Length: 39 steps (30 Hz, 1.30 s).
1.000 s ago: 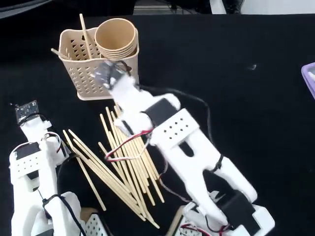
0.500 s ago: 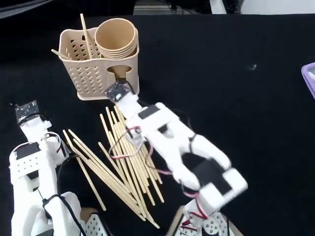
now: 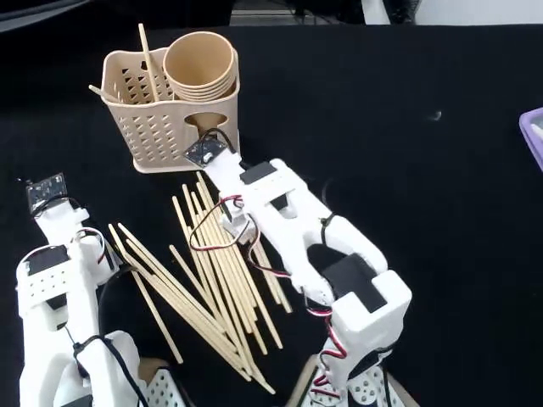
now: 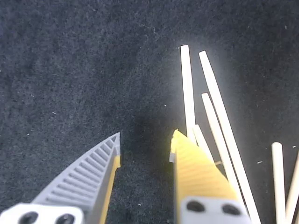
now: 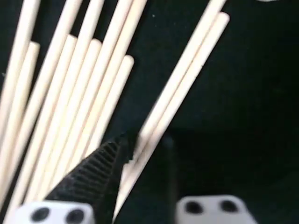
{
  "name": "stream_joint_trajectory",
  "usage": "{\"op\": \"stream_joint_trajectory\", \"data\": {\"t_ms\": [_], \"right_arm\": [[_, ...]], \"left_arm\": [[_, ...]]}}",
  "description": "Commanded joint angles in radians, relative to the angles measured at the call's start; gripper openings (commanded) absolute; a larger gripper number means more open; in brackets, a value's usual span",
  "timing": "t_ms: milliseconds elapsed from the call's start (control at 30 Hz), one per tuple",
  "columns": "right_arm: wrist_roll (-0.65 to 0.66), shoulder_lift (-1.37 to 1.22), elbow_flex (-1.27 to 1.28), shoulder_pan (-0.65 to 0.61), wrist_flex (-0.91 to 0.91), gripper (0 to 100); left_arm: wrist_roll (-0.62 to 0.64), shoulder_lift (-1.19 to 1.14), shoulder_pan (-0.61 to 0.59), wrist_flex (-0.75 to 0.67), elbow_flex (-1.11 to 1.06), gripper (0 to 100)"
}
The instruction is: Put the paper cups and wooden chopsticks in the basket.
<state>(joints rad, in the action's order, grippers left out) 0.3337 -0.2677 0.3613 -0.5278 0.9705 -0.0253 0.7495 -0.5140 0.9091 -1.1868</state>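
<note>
Two chopsticks [image 5: 187,79] are straddled by the right gripper [image 5: 145,140]. Its jaws stand a little apart, one on each side of the pair, and no clamping is seen yet. The step in hand is judged to be a pick from the pile [image 3: 222,280] lying fanned on the black worktop [image 3: 424,212]. For the next move, the jaws would need to be closed squarely on the pair. A straight lift is then called for so neighbouring sticks aren't dragged, followed by a short carry to the basket [image 3: 144,127], with the sticks tipped upright before release. The paper cups [image 3: 201,64] are seen stacked inside the basket with a few chopsticks stood beside them, so the cups are judged done and most of the chopsticks are not. The right arm is folded at the elbow near its base. Its forearm is laid low across the pile and the wrist is brought just in front of the basket wall. The left gripper [image 4: 145,140] is held with jaws partly open and tips down at the worktop. Its yellow jaw sits just beside the outer stick ends, and nothing is gripped.
</note>
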Motion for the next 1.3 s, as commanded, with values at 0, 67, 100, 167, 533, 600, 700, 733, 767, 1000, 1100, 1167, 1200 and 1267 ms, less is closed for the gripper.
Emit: {"op": "stream_joint_trajectory", "data": {"t_ms": [0, 67, 100, 167, 533, 600, 700, 733, 767, 1000, 1100, 1167, 1200, 1267], "right_arm": [[0.023, 0.008, 0.016, 0.012, 0.017, 2.3], [0.025, 0.015, 0.018, 0.020, 0.025, 1.0], [0.025, 0.025, 0.015, 0.026, 0.041, 1.1], [0.025, 0.067, 0.015, 0.028, 0.072, 1.1], [0.025, 0.621, 0.022, 0.026, 0.224, 1.1], [0.021, 0.697, 0.041, 0.021, 0.215, 1.1], [0.025, 0.699, 0.111, -0.012, 0.210, 1.1], [0.025, 0.674, 0.157, -0.020, 0.180, 1.1], [0.025, 0.645, 0.211, -0.020, 0.130, 1.1], [0.018, 0.366, 0.289, -0.021, -0.141, 1.1], [0.021, 0.246, 0.194, -0.021, -0.110, 1.4], [0.021, 0.174, 0.127, -0.021, -0.054, 4.0], [0.017, 0.142, 0.093, -0.021, -0.021, 6.3], [0.023, 0.088, 0.036, -0.021, 0.029, 10.1]], "left_arm": [[0.011, 0.023, 0.012, -0.012, 0.010, 17], [0.011, 0.023, 0.012, -0.012, 0.010, 17], [0.011, 0.023, 0.012, -0.012, 0.010, 17], [0.011, 0.023, 0.012, -0.012, 0.010, 17], [0.011, 0.023, 0.012, -0.012, 0.010, 17], [0.011, 0.023, 0.012, -0.012, 0.010, 17], [0.011, 0.023, 0.012, -0.012, 0.008, 17], [0.011, 0.023, 0.010, -0.011, 0.008, 17], [0.011, 0.023, 0.010, -0.011, 0.008, 17], [0.011, 0.023, 0.010, -0.009, 0.008, 17], [0.011, 0.023, 0.010, -0.011, 0.008, 17], [0.011, 0.023, 0.010, -0.011, 0.008, 17], [0.011, 0.023, 0.010, -0.011, 0.008, 17], [0.011, 0.023, 0.010, -0.011, 0.008, 17]]}}
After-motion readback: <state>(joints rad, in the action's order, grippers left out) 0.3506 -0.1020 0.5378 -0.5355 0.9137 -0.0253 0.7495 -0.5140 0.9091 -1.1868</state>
